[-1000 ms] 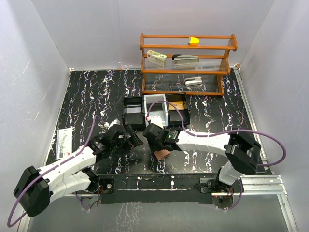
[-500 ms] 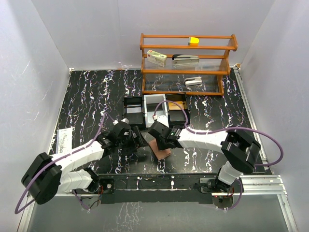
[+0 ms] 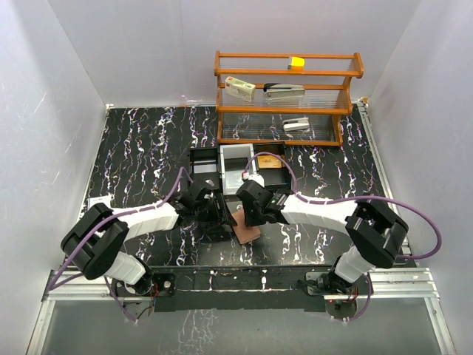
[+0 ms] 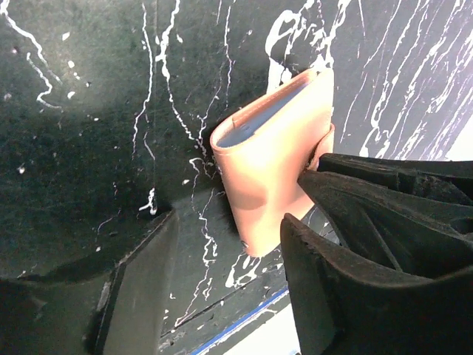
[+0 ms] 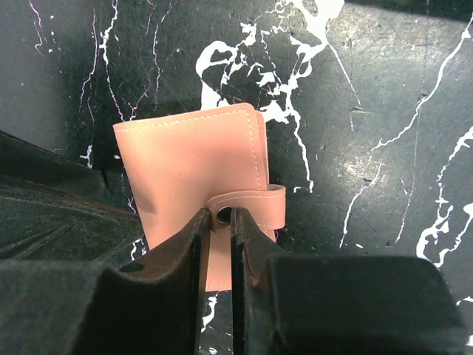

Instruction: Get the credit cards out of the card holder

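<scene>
— Right gripper [image 5: 219, 217] first: we see its two fingers [image 5: 177, 259] drawn almost together, pinching the small strap [image 5: 255, 207] that wraps round the edge of the card holder [image 5: 192, 170].

— Agreed. We make out only a sliver of a gap between them, and the strap's metal snap sits right in it. What do we say of the left gripper [image 4: 229, 220]?

— Spread, we'd say. From its own wrist camera, one finger lies low on the left, clear of the holder. The other comes in from the right, its tip just beside the holder's lower edge. We cannot tell whether that tip touches the leather.

— And the dark bulk above that right-hand finger?

— We take it for the right gripper, up against the holder's far side.

— Where do we put the holder itself?

— On the black, white-veined table [image 3: 148, 148], toward the near edge and between the two grippers. It lies in front of the row of trays [image 3: 205, 171]. It is folded shut and salmon-brown outside. Its open edge is turned toward the left wrist camera. Along the open edge we see a strip of pale blue-grey lining.

— Flat on the table, or tipped up?

— We can't settle that. From above, the grippers cover only part of it and most of its brown outside shows.

— Anything else we should note?

— Behind the trays stands the wooden shelf [image 3: 288, 96]. It has a yellow block [image 3: 296, 63] on its top rail and a few small items on the shelves below.
</scene>
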You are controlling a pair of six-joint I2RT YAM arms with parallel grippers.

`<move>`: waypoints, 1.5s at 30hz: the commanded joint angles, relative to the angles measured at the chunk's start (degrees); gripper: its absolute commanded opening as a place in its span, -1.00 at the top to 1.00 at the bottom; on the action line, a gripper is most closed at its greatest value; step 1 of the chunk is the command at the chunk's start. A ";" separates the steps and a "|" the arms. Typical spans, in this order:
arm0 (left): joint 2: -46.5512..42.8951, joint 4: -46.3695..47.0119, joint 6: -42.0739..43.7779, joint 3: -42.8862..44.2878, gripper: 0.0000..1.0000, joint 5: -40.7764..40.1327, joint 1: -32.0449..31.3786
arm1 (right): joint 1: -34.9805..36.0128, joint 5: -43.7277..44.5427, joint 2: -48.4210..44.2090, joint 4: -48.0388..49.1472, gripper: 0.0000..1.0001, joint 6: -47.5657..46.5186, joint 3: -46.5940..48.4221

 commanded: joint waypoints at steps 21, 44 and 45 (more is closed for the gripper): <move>6.02 0.92 -1.56 2.12 0.65 -2.89 -1.20 | -1.46 -3.42 -2.14 2.72 0.74 1.26 -1.42; 4.88 -3.60 2.65 3.98 0.65 -4.65 -1.20 | -2.16 5.12 -6.14 -2.88 0.40 -0.07 0.31; 4.99 -3.69 2.85 4.15 0.65 -4.57 -1.24 | -2.16 5.12 -5.78 -3.03 0.38 -0.33 0.50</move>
